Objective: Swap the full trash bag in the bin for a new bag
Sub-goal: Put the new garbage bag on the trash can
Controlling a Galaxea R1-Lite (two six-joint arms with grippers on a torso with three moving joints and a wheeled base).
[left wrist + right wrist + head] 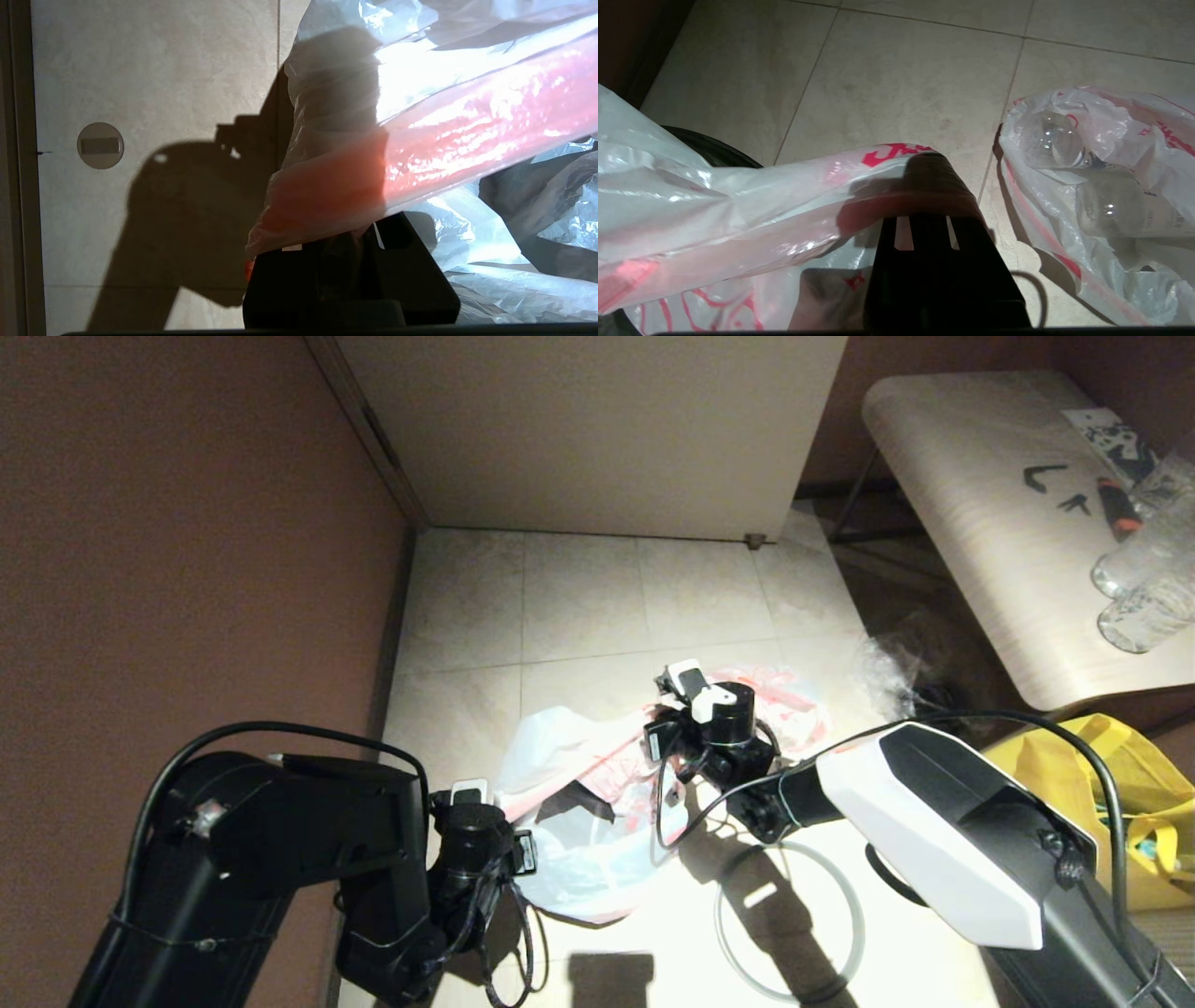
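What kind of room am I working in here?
Probably a corner of a home or small office: a tiled floor, a dark wall and a pale door. A light wooden table with bottles stands on the right, a yellow tote beside it.

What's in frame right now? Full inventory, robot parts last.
new bag: 1, translucent white with red print and a pinkish-red edge strip, stretched over the bin between both grippers.
bin: 1, black, mostly hidden under the new bag.
full trash bag: 1, white with red print, clear bottles inside, on the floor beyond the right gripper.
grey ring: 1, on the floor under the right arm.
yellow tote: 1, on the floor at the right.
table: 1, pale wood, upper right, clear bottles on it.
left gripper: jaws shut on the bag's edge strip.
right gripper: jaws shut on the bag's edge.
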